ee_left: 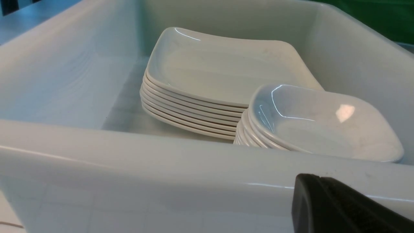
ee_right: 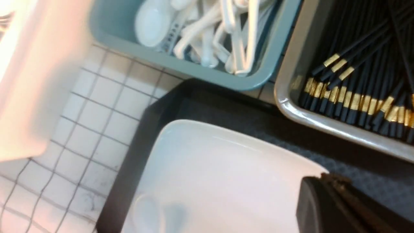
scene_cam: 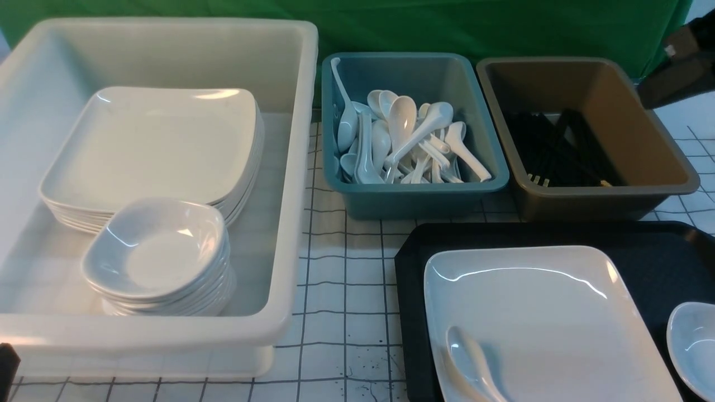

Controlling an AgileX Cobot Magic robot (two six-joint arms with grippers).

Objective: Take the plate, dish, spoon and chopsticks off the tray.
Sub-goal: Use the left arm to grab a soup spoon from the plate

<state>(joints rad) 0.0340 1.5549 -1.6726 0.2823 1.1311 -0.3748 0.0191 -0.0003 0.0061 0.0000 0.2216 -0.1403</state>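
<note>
Since ware is binned by kind, plate, spoon, dish await removal from near-right tray; left gripper, right gripper: shut.

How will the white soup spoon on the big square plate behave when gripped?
The glossy white soup spoon looks rigid and probably slippery, given its sheen. Lying on the equally glossy large white square plate, it would likely skid if nudged.

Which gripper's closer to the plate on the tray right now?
Right. The right fingers hang over the tray at the edge of the plate; the left fingers sit outside the near wall of the white tub, far off.
</note>
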